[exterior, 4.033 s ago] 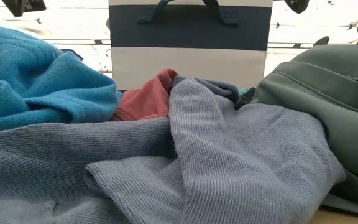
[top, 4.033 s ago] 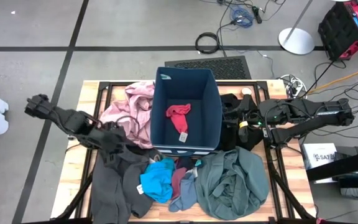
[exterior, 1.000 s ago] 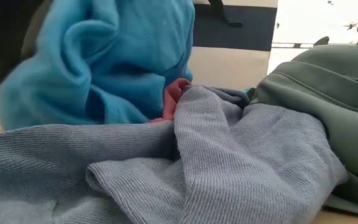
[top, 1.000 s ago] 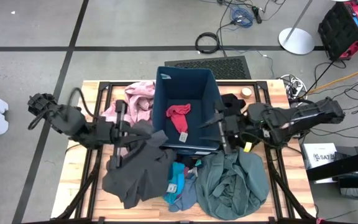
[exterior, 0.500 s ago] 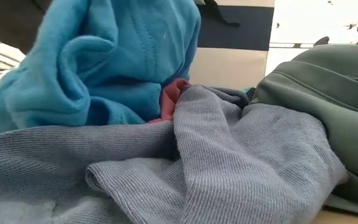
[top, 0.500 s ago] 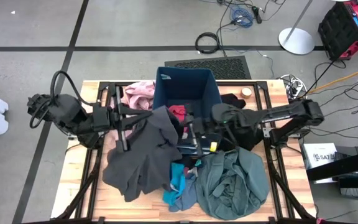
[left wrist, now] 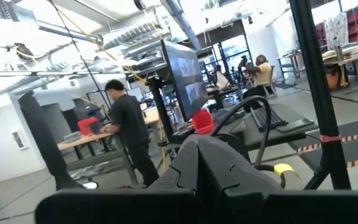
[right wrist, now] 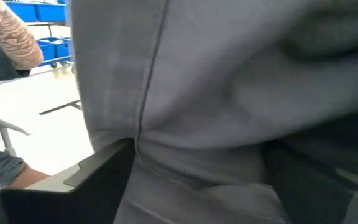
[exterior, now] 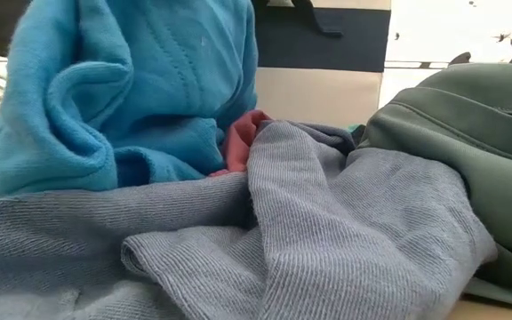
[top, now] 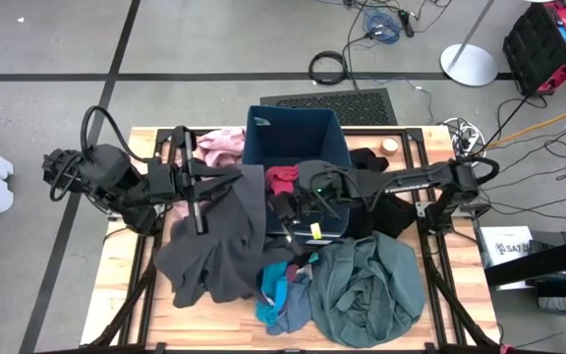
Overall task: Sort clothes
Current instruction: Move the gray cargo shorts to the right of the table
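Two grippers at dark grey garment [top: 219,246] | left gripper [top: 242,179] clamped on its top edge | right gripper [top: 281,209] spread wide against it, beside navy bin [top: 295,138]

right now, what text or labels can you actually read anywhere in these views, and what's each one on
"SAT": on the white box beside the table's right edge, high view; the rest of its print is too small to read.
White tag at the corner of the navy bin: too small to read.
Screen in the room behind, left wrist view: blurred, unreadable.
Nothing else is legible.
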